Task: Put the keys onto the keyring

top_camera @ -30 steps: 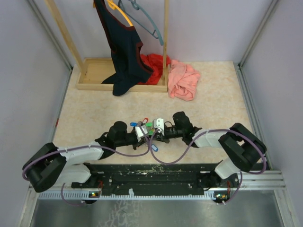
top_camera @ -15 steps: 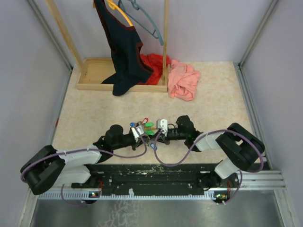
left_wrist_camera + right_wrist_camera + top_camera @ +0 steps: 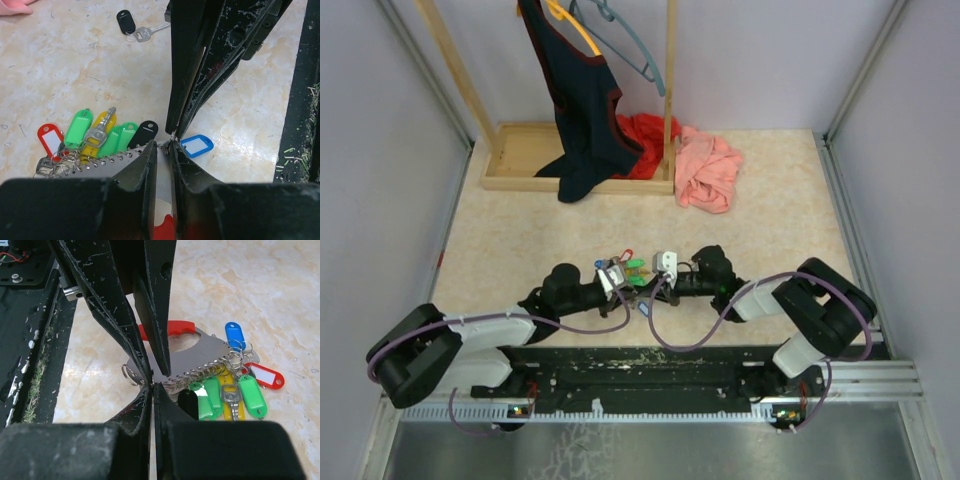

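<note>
Marbled tabletop (image 3: pixel 520 240), keyring (image 3: pixel 115 165) under left fingers (image 3: pixel 140 172); keys (image 3: pixel 102 135) beside

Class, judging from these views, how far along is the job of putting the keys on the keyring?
Done: most keys, tagged red, green, yellow and black, hang on the keyring. In hand: left fingers and right fingers meet, apparently at the ring of the blue-tagged key. Still to do: a black-tagged key lying apart, unthreaded.

Jammed at the middle of the front edge: left gripper (image 3: pixel 162 146), slightly open above the keyring (image 3: pixel 200 347), tip to tip with the right gripper (image 3: pixel 152 386); keys (image 3: pixel 220 395) just beyond. Blocked along the back edge by rack (image 3: pixel 510 140) and clothes (image 3: pixel 708 170). Lay open toward both side edges.
</note>
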Action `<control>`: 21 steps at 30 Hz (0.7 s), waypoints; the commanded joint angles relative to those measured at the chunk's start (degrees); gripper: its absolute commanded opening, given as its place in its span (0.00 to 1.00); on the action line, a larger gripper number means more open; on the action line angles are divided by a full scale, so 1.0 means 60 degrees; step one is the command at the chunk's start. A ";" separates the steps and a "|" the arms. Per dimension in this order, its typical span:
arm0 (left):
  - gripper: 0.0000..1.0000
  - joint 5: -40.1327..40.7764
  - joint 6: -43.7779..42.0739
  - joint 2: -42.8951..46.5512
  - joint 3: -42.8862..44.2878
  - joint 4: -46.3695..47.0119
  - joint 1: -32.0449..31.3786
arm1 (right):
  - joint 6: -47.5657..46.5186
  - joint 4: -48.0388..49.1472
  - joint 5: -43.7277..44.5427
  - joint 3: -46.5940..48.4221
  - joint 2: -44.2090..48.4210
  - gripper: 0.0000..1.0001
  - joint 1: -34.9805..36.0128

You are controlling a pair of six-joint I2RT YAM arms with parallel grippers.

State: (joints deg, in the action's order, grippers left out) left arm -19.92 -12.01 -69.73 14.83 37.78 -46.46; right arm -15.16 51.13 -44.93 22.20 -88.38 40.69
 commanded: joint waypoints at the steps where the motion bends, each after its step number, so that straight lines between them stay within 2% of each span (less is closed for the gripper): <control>1: 0.22 -0.0103 0.0078 -0.0104 -0.0010 0.0178 0.0105 | 0.0183 0.0940 -0.0384 -0.0044 -0.0016 0.00 -0.0208; 16: 0.23 -0.1308 0.0281 -0.0199 -0.0143 0.0617 0.0549 | 0.0281 0.1081 -0.0899 -0.0032 -0.0080 0.00 -0.0291; 21: 0.16 -0.1569 0.0242 -0.0303 -0.0099 0.0613 0.0572 | 0.0299 0.1112 -0.0931 -0.0023 -0.0080 0.00 -0.0313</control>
State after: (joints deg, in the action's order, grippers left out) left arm -26.59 -10.70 -70.59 14.61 39.86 -43.33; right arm -13.89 53.54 -47.94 21.74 -88.60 39.44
